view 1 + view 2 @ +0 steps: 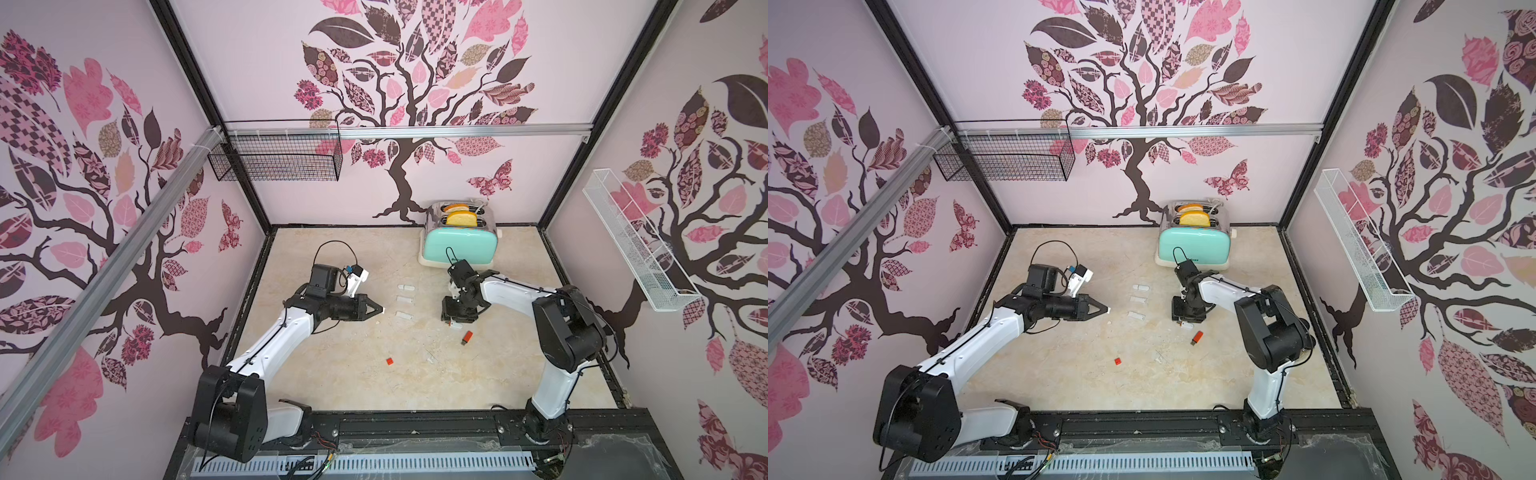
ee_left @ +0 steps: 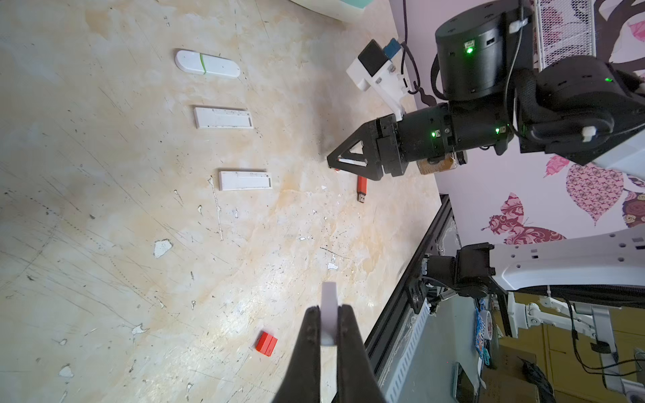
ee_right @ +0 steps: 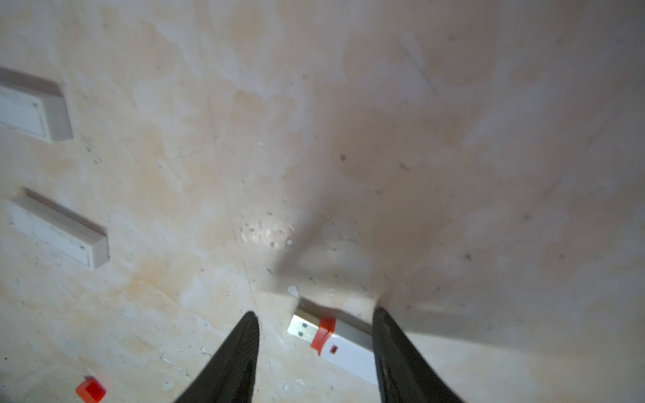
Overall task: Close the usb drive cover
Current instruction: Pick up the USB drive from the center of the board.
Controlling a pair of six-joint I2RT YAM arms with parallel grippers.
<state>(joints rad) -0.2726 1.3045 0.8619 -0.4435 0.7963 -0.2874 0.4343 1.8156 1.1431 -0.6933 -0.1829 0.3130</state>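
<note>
Beige scuffed tabletop (image 1: 353,374), pink tree-decal walls all round.

Hard-to-see bits first:
- In both top views the right gripper (image 1: 451,322) is pointing straight down, right of centre, and covering most of the white USB drive (image 1: 457,326). Only a white-and-red sliver is poking out.
- The right wrist view is showing the drive (image 3: 343,343) better, low centre: bare metal plug, red collar, white body. Its far end is disappearing behind one finger (image 3: 401,356).
- The jaws are standing partly apart, straddling the drive, not clamping it. Can't tell if that finger is touching it.
- The left gripper (image 2: 328,310), left of centre in the top views, is pinching tight on a white cap (image 2: 329,296). The cap's lower half is sitting buried between the fingers, well apart from the drive.

Counting:
- three closed white sticks (image 2: 223,118) lying in a column mid-table
- one red drive (image 1: 467,337) with its plug exposed
- one loose red cap (image 1: 389,361)
- one teal toaster (image 1: 457,247) at the back, holding two toast slices (image 1: 461,218)
</note>
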